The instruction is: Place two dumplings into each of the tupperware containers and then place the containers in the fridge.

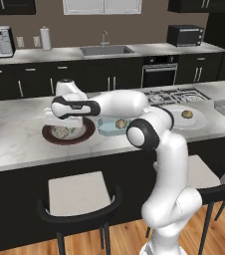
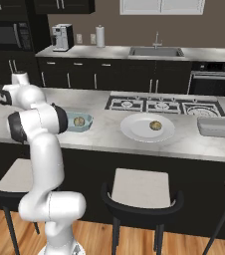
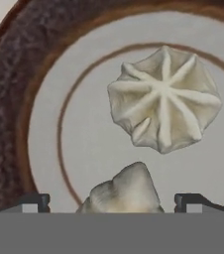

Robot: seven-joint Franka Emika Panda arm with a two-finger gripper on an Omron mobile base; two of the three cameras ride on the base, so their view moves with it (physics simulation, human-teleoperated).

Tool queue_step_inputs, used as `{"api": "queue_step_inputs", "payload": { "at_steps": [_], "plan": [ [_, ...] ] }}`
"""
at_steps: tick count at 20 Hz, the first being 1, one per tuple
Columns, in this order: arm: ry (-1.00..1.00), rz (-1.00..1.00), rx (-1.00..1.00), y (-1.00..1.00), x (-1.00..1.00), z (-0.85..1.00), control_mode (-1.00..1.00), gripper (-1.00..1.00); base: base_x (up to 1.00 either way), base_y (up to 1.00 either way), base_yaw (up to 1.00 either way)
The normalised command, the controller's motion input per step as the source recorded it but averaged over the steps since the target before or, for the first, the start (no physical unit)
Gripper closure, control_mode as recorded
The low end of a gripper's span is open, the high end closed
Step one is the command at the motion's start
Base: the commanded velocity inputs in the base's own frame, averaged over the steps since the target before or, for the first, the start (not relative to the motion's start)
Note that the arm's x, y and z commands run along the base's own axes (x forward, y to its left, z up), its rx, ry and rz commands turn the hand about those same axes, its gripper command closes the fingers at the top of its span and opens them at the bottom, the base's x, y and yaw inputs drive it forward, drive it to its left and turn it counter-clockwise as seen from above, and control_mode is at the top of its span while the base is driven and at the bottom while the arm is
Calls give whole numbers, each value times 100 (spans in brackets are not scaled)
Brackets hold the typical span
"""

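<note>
Two dumplings (image 3: 163, 99) lie on the dark-brown-rimmed plate (image 1: 50, 135) near the tabletop's (image 1: 15, 144) front edge. The gripper (image 3: 112, 203) hangs over them, spread wide and apparently empty, the nearer dumpling (image 3: 124, 191) between its fingertips. The blue tupperware container (image 1: 107, 127) beside holds one dumpling.

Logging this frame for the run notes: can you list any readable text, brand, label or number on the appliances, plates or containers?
None: no readable text in these views.
Coffee machine: no legible brand or label.
Microwave: front dark, nothing legible.
Oven: controls too small to read.
Brown-rimmed plate, white plate, blue tupperware container, clear tupperware container: unmarked.
</note>
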Motion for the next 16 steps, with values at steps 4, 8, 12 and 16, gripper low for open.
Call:
{"api": "queue_step_inputs", "payload": {
  "at_steps": [4, 8, 12, 16],
  "plan": [
    [0, -9, -1, 0, -6, -15, -100, -100, 0, 0, 0],
    [4, -10, -4, 2, 0, -37, -100, -100, 0, 0, 0],
    [7, -10, -6, 9, 2, -47, -100, -100, 0, 0, 0],
    [9, -13, -7, 20, 0, -41, -100, 100, 0, 0, 0]
  ]
}}
